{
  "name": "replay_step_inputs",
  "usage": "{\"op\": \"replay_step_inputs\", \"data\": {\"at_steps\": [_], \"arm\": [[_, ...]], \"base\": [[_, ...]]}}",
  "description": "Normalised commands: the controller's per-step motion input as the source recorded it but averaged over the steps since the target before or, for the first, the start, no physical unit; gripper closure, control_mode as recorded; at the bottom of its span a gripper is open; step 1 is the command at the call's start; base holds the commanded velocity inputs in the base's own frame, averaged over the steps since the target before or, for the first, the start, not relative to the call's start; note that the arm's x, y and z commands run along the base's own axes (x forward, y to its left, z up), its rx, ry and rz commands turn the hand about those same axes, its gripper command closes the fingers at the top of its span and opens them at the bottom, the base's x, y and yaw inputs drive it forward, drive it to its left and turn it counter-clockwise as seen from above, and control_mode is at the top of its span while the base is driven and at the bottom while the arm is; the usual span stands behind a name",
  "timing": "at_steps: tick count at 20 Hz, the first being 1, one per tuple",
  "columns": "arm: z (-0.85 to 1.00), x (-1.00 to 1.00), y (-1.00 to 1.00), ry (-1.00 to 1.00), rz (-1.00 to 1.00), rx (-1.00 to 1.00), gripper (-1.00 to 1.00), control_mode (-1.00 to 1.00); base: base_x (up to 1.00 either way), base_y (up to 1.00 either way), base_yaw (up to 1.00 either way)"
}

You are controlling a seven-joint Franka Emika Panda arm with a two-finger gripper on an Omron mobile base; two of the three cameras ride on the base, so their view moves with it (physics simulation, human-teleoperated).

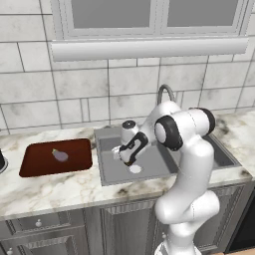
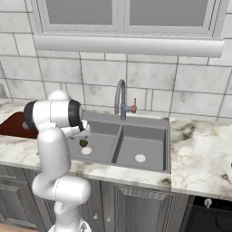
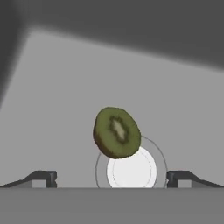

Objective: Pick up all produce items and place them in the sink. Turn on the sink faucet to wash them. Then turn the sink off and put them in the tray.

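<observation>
The olive-brown roundish produce item (image 3: 117,132), a cut half with a pale core, lies on the floor of the sink's (image 1: 107,137) left basin, overlapping the round pale drain (image 3: 132,170). It also shows beside the drain in the right base view (image 2: 84,142). My gripper (image 3: 111,178) hangs open just above it, its fingertips (image 3: 46,178) spread wide on either side and holding nothing. From the left base view the gripper (image 1: 119,153) is low over the left basin. The purple eggplant (image 1: 60,156) rests in the reddish-brown tray (image 1: 35,164). The gooseneck faucet (image 2: 120,97) stands behind the sink.
The sink's right basin (image 2: 140,145) holds just its drain. Marble counter (image 2: 199,149) runs to the right of the sink and along its front. A tiled wall and window sill rise behind the faucet. A dark object (image 1: 1,162) sits at the far left edge.
</observation>
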Motion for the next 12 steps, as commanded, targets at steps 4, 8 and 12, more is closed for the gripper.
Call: {"op": "replay_step_inputs", "data": {"at_steps": [4, 8, 12], "arm": [[-0.27, 0.22, 0.00, 0.00, -0.09, 0.00, -1.00, -1.00], [-0.25, 0.14, 0.00, 0.00, -0.09, 0.00, -1.00, -1.00], [-0.20, 0.00, -0.09, 0.01, -0.05, 0.01, -1.00, -1.00]], "base": [[0.00, 0.00, 0.00], [0.00, 0.00, 0.00], [0.00, 0.00, 0.00]]}}
